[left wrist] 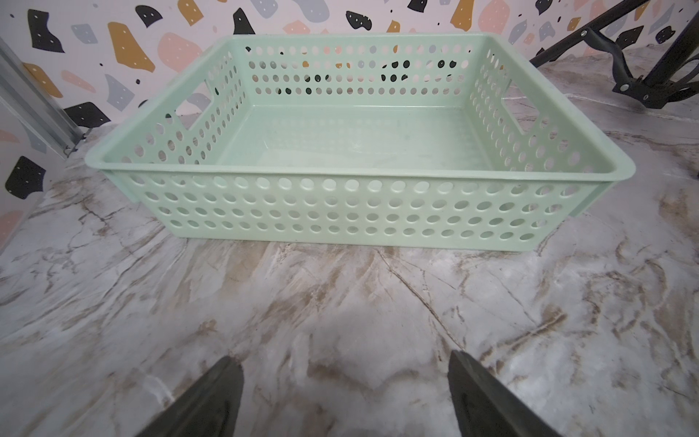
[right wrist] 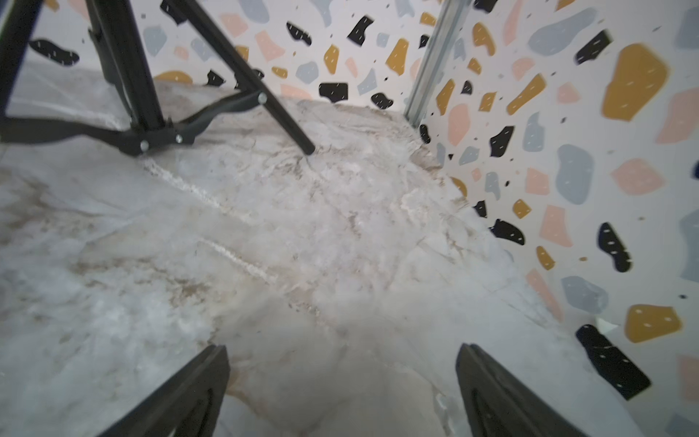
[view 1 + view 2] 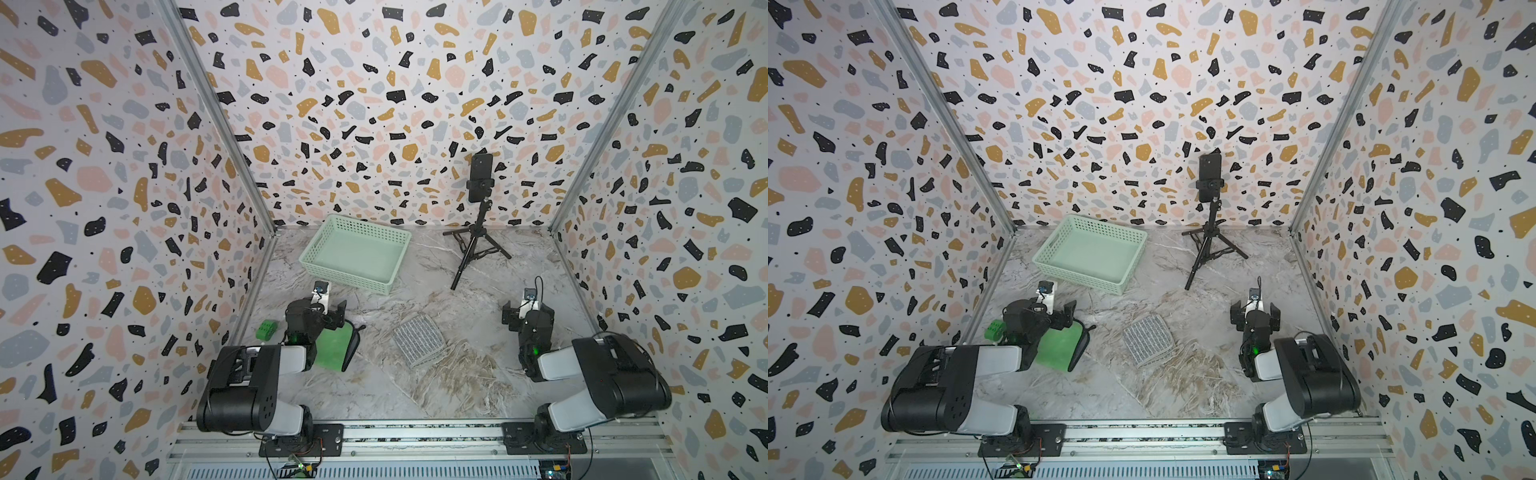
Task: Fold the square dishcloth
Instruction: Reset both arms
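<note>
I get even, soft light in both top views; the corners darken and the walls (image 3: 104, 208) bow outward with the wide lens; shadows on the table (image 3: 374, 395) are faint; the right wrist picture is smeared, tripod (image 2: 147, 125) and wall specks streaked; the left wrist picture is sharp on the basket (image 1: 340, 212), with a soft grey shadow before it.

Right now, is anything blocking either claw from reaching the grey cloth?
Nothing visible. Only bare table and, on the left, part of a flat green item lie between the dishcloth and the left gripper and right gripper, both open; the basket and tripod stand farther back.
</note>
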